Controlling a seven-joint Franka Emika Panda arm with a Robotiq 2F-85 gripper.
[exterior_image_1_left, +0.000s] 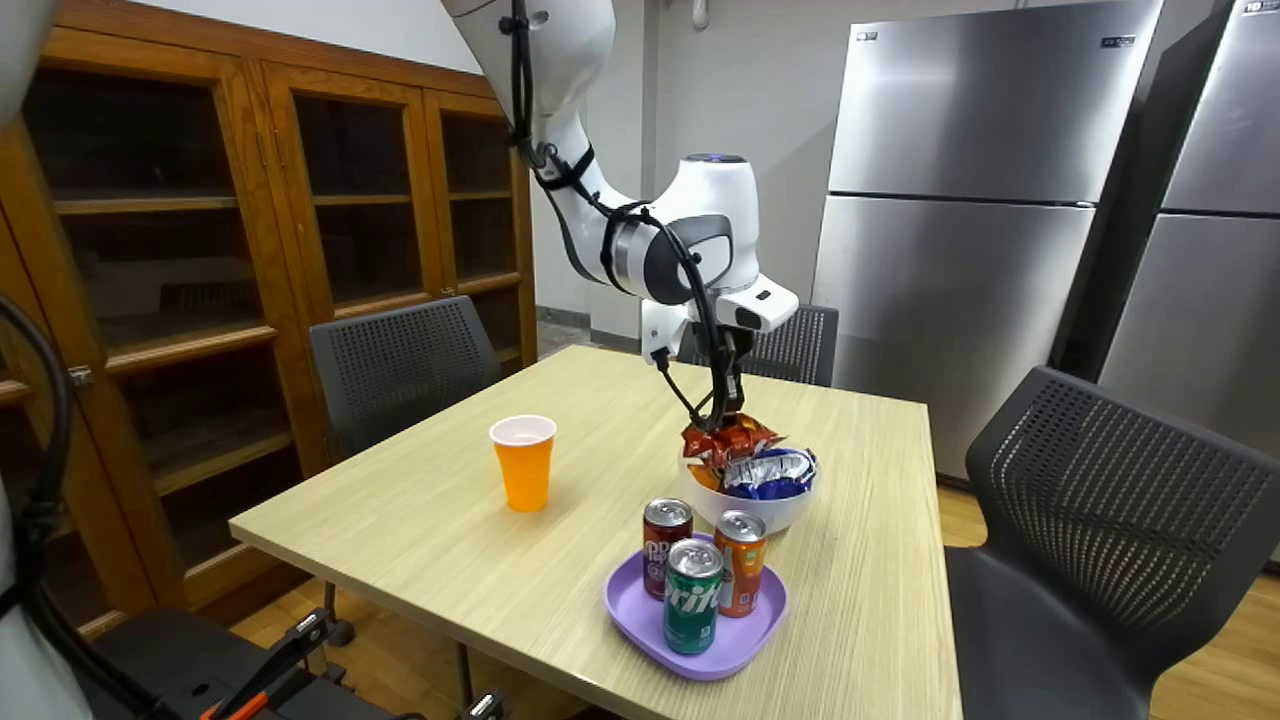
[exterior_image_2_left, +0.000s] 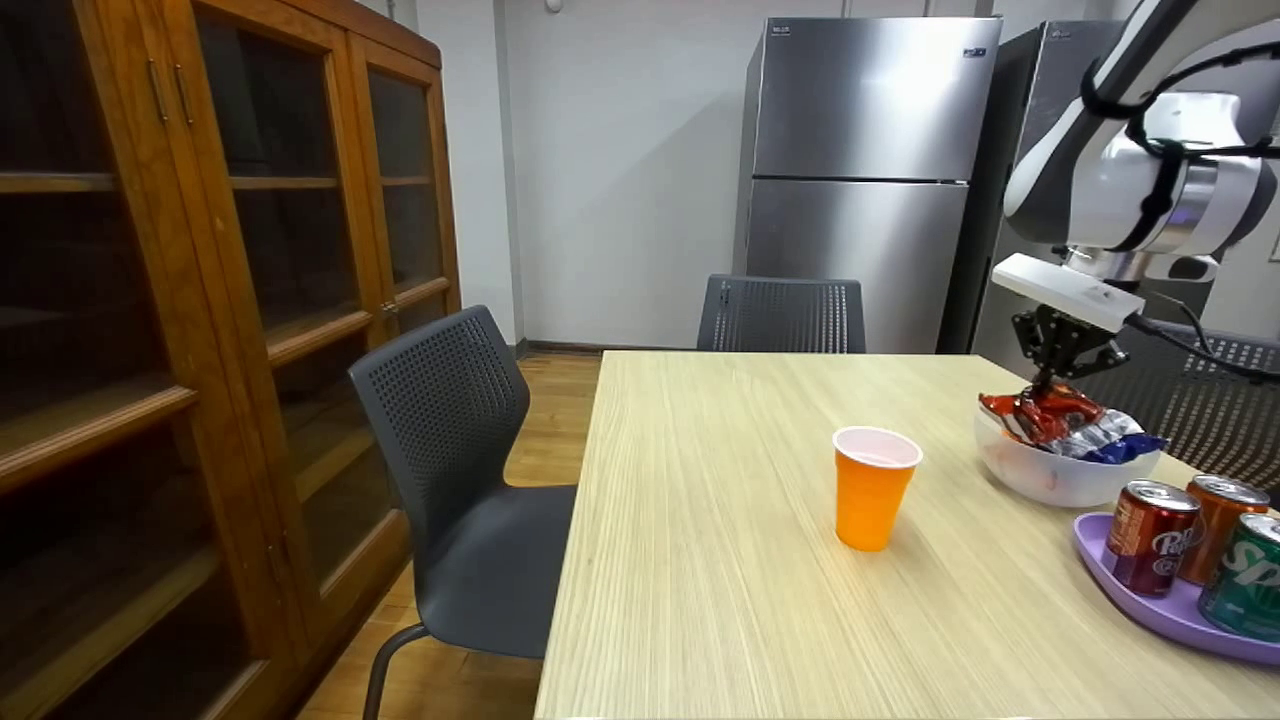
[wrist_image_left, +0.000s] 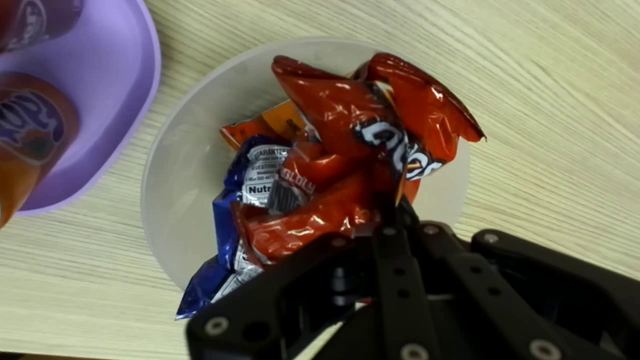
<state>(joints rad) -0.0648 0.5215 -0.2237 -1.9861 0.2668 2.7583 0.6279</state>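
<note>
My gripper (wrist_image_left: 400, 207) points down over a pale translucent bowl (wrist_image_left: 185, 200), shut on a crumpled red snack bag (wrist_image_left: 345, 115). The bag is pinched into a fold at the fingertips, with its sides spreading out to both sides. Below it in the bowl lie a blue and silver packet (wrist_image_left: 227, 225) and an orange packet (wrist_image_left: 285, 120), both partly covered. In both exterior views the gripper (exterior_image_2_left: 1042, 388) meets the top of the red bag (exterior_image_1_left: 725, 438), which sits over the other packets in the bowl (exterior_image_1_left: 760, 515). Whether the bag still rests on them, I cannot tell.
Close to the bowl stands a purple tray (exterior_image_1_left: 725, 655) bearing a dark red can (exterior_image_1_left: 655, 555), a green can (exterior_image_1_left: 690, 615) and an orange can (exterior_image_1_left: 742, 570). An orange cup (exterior_image_2_left: 870, 500) is upright on the table (exterior_image_2_left: 700, 560). Chairs (exterior_image_1_left: 1100, 520) surround the table.
</note>
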